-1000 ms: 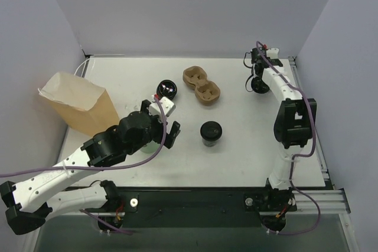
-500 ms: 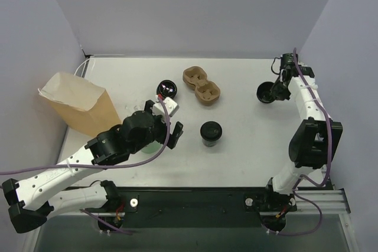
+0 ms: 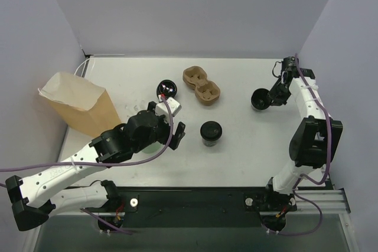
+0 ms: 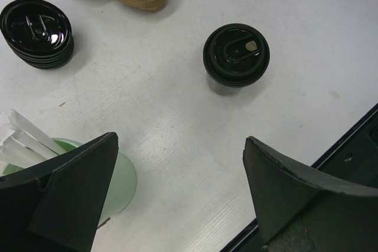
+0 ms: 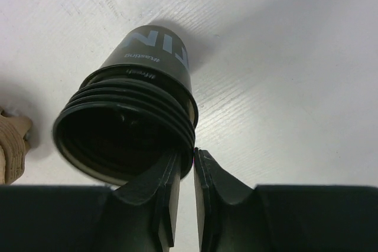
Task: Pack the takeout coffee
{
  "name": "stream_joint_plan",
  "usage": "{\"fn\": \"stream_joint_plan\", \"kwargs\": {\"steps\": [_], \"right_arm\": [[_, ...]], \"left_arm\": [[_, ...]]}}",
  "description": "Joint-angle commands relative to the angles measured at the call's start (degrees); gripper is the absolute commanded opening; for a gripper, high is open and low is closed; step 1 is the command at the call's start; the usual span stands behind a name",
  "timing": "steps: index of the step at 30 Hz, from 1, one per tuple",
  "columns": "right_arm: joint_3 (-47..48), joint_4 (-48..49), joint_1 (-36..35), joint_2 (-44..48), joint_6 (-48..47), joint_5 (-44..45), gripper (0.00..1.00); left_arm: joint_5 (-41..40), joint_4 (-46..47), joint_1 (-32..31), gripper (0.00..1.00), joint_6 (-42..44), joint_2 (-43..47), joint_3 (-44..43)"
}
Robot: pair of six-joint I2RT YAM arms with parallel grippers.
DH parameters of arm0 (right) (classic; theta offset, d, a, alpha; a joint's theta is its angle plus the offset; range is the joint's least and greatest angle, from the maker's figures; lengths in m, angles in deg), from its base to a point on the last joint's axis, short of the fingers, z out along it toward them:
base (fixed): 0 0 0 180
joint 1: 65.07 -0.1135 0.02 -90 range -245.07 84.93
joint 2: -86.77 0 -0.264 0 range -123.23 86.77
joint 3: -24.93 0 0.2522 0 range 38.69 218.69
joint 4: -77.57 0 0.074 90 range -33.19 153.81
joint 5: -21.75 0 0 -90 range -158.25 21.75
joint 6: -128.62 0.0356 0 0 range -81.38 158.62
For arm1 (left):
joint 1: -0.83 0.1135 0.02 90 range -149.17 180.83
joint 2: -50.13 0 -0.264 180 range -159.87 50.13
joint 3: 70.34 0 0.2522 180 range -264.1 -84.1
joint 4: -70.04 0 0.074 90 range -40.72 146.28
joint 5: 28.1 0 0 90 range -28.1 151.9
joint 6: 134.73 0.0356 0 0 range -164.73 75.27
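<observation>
The takeout coffee [image 3: 211,132], a short black cup with a black lid, stands upright mid-table; it also shows in the left wrist view [image 4: 236,56]. My left gripper [image 3: 171,123] is open and empty, hovering to the coffee's left above the green cup; its jaws [image 4: 180,193] are spread wide over bare table. My right gripper [image 3: 273,97] is at the right side, shut on the rim of a stack of lidless black cups [image 3: 260,99], which it holds tilted. In the right wrist view one finger is inside that stack [image 5: 127,116] and one outside, with the gripper [image 5: 188,154] pinching the rim.
A brown pulp cup carrier [image 3: 201,85] lies at the back middle. A stack of black lids [image 3: 167,90] sits left of it. A green cup with white straws [image 4: 121,181] stands under my left wrist. A brown paper bag [image 3: 77,103] stands open at the left.
My right arm swung out to the right, then carried the stack of lidless black cups a little left and nearer, tilted. My left gripper edged slightly towards the coffee.
</observation>
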Motion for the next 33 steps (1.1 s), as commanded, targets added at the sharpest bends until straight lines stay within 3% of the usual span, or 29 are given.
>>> {"fn": "stream_joint_plan", "kwargs": {"steps": [1,8,18,28,33], "right_arm": [[1.5,-2.2,1.3,-0.1,-0.5,-1.4,0.2],[6.1,-2.5,1.9,-1.5,-2.2,-3.0,0.34],[6.3,-3.2,0.8,2.5,-8.2,-3.1,0.39],[-17.3,14.9,-15.6,17.5,-25.8,8.3,0.59],[-28.7,22.4,-24.4,25.0,-37.3,11.1,0.62]], "left_arm": [[0.9,-1.0,-0.2,0.97,-1.4,-0.6,-1.2],[0.8,-2.0,-0.2,0.97,-2.0,-0.6,-1.8],[2.8,-2.1,0.5,0.97,-3.7,-6.7,-5.3],[3.5,-4.2,1.3,0.97,-1.8,-4.8,-4.3],[4.1,-4.9,1.9,0.97,-2.0,-2.7,-3.4]]}}
